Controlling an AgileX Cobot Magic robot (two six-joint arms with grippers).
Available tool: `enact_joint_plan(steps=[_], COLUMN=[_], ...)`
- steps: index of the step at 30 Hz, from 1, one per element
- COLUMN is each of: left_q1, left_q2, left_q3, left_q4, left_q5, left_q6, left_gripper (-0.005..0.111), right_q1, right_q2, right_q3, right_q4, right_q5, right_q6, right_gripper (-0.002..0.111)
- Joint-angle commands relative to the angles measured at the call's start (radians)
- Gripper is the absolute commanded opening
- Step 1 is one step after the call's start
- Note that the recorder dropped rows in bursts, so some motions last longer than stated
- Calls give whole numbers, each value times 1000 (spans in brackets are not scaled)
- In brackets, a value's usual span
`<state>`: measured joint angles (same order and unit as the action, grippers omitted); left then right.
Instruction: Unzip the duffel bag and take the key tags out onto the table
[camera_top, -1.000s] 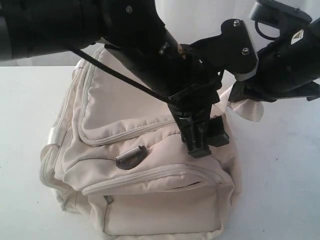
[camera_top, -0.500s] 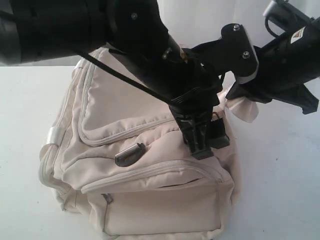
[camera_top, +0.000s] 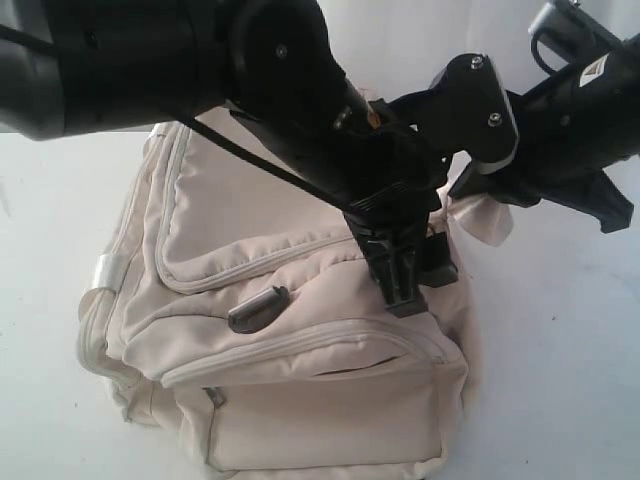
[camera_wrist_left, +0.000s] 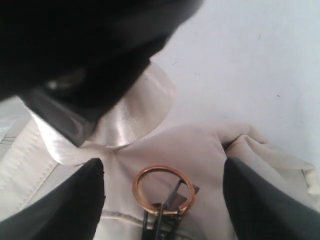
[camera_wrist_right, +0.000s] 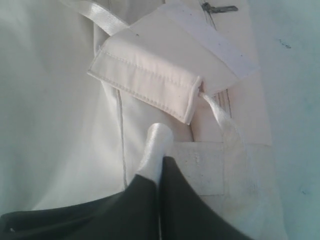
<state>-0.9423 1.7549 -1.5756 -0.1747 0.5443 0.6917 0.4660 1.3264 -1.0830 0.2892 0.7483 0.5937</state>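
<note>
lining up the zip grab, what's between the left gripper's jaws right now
In the left wrist view, a copper-coloured metal ring on a dark clip lies between the left gripper's open jaws, touching neither, on the duffel bag's cream fabric.

The left arm (camera_top: 200, 50) is a thick, rounded, glossy black housing with a small silver screw (camera_top: 282, 50) set into it. A thin black cable (camera_top: 260, 162) runs along it toward the left hand (camera_top: 418, 282), whose black fingers (camera_wrist_left: 65, 210) are broad, smooth wedges. The left arm also carries a black plate with a pale grey edge and two bright screw heads. The right arm (camera_top: 585, 110) is also black and carries a small white triangular marking (camera_top: 597, 70) and a looped black cable (camera_top: 545, 35). The right hand (camera_wrist_right: 160, 175) has dark, matte, tapered fingers.
</note>
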Motion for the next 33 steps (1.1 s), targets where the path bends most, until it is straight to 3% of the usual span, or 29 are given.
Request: enact_joint_plan(steps=[1,7,11,28,33], left_q1=[-8,-8,-8,-8,-8], left_q2=[4,4,-2,-112,-134], left_q3=[-2,-2,-2,-2,-2], left_q4=[6,9,0,-11,-9], left_q5=[28,35,42,61,177], left_q6=[-8,-8,-8,-8,-34], left_gripper=[66,38,25,25,25], right_q1=[-1,-1,-1,-1,-1], right_q2=[-21,-21,-21,-21,-21], right_q3=[-12,-12,-12,-12,-12], right_q4=[23,-14,-24,-39,-63], right_q5=[-94,-98,-100,-102,-102], right_q6=[12,12,12,12,12], right_gripper=[0,0,0,0,0])
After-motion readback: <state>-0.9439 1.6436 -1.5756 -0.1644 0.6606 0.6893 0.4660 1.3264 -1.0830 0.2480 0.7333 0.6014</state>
